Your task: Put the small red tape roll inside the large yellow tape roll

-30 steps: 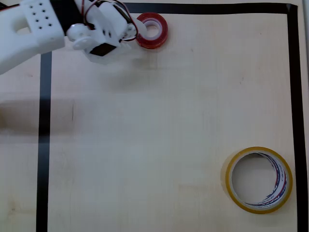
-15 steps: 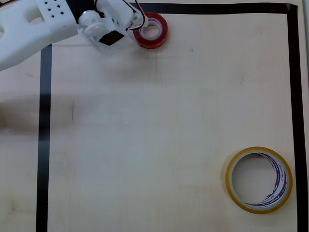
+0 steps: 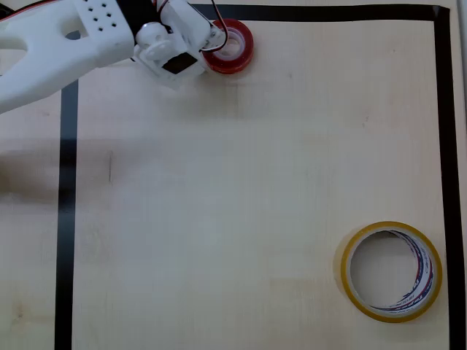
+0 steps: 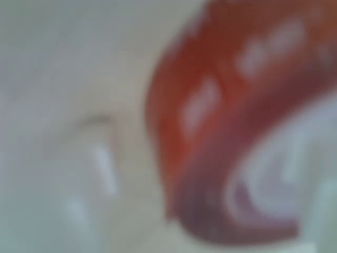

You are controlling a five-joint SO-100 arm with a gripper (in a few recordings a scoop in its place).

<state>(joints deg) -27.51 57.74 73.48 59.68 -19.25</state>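
The small red tape roll (image 3: 241, 49) lies flat at the top of the table, just under the black border. My white gripper (image 3: 211, 43) reaches it from the left, open, with one fingertip (image 3: 218, 34) over the roll's whitish core and the left wall between the jaws. Very close and blurred in the wrist view, the red roll (image 4: 221, 105) takes up the right half. The large yellow tape roll (image 3: 349, 281) lies flat at the lower right, far from the gripper, its striped white core showing.
A black tape border (image 3: 67, 219) frames the light wooden table (image 3: 219, 204). The arm (image 3: 51, 44) stretches in from the upper left. Open table lies between the two rolls.
The gripper has moved slightly down, staying at the red roll's left wall. Neither roll has shifted.
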